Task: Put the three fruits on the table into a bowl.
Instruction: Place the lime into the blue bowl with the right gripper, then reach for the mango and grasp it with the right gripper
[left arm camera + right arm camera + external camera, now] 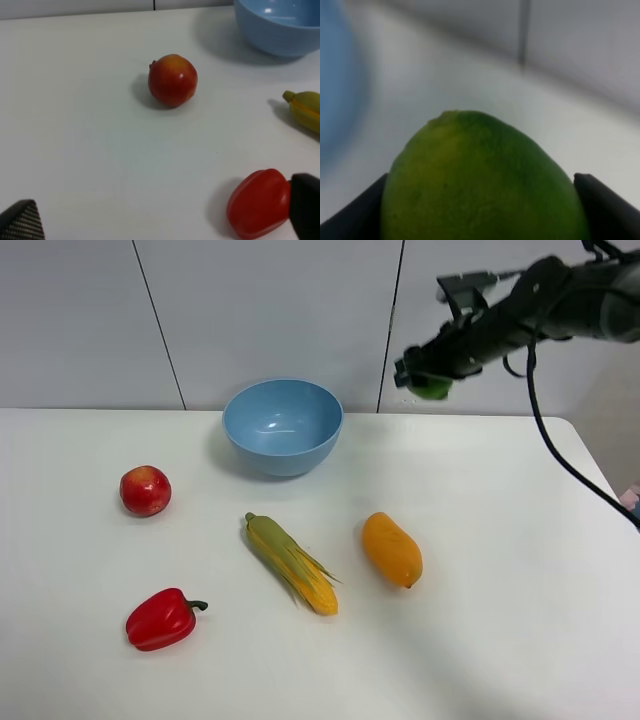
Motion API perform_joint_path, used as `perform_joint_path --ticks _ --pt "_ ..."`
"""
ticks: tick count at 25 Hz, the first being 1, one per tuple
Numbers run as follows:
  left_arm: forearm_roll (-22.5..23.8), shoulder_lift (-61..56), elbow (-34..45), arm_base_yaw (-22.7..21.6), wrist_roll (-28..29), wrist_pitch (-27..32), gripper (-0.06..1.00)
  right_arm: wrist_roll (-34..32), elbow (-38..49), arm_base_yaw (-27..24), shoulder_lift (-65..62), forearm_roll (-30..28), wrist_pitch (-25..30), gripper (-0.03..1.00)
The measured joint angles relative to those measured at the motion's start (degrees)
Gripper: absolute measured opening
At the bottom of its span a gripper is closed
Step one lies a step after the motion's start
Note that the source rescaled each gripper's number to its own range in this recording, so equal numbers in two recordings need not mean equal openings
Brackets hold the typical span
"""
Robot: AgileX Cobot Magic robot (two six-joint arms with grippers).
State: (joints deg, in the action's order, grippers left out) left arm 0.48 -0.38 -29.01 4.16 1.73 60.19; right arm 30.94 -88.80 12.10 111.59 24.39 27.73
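Note:
My right gripper (pixel 428 380) is shut on the green lime (pixel 432 390) and holds it in the air to the right of the light blue bowl (pixel 283 426). The lime fills the right wrist view (pixel 480 185), between the two fingers (pixel 605 210). The red apple (pixel 145 490) sits on the white table (pixel 500 640) at the left; it also shows in the left wrist view (pixel 172 80). The orange-yellow mango (pixel 391 549) lies right of centre. My left gripper (pixel 165 220) is open above the table near the apple; it is out of the high view.
A yellow corn cob with green husk (pixel 291 562) lies in the middle, between apple and mango. A red bell pepper (pixel 160 619) lies at the front left, close to my left fingertip (pixel 305 205). The table's rounded corner (pixel 575 430) is at the back right.

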Motion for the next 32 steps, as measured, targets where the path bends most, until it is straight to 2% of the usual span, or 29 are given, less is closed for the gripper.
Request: perform_joint_path --ticks 6,10,16,17,19,20,21,22,26,32 --pt "0.0 0.0 0.0 0.0 0.0 0.0 1.0 -0.06 -18.43 8.35 7.48 0.48 4.1 0.1" --pt "0.0 0.0 0.0 0.0 0.0 0.0 1.0 -0.18 -23.59 12.84 15.93 1.73 3.79 0.1" --pt "0.0 0.0 0.0 0.0 0.0 0.0 1.0 -0.42 -25.44 16.49 24.74 2.81 2.53 0.1" --pt "0.0 0.0 0.0 0.0 0.0 0.0 1.0 -0.81 -25.5 16.75 25.29 2.86 2.36 0.18" --pt "0.0 0.0 0.0 0.0 -0.01 0.0 1.0 -3.22 -25.6 17.14 25.94 3.41 0.76 0.58" --pt "0.0 0.0 0.0 0.0 -0.01 0.0 1.0 -4.29 -25.6 17.2 25.94 3.64 0.34 0.73" --pt "0.0 0.0 0.0 0.0 -0.01 0.0 1.0 -5.36 -25.67 17.26 25.94 3.94 0.25 0.84" --pt "0.0 0.0 0.0 0.0 -0.01 0.0 1.0 -6.22 -25.72 17.26 25.8 3.99 0.25 0.9" --pt "0.0 0.0 0.0 0.0 -0.01 0.0 1.0 -7.19 -25.72 17.26 23.73 3.66 3.86 0.98" --pt "0.0 0.0 0.0 0.0 -0.01 0.0 1.0 -11.81 -25.04 18.52 13.04 -1.75 12.36 0.99"
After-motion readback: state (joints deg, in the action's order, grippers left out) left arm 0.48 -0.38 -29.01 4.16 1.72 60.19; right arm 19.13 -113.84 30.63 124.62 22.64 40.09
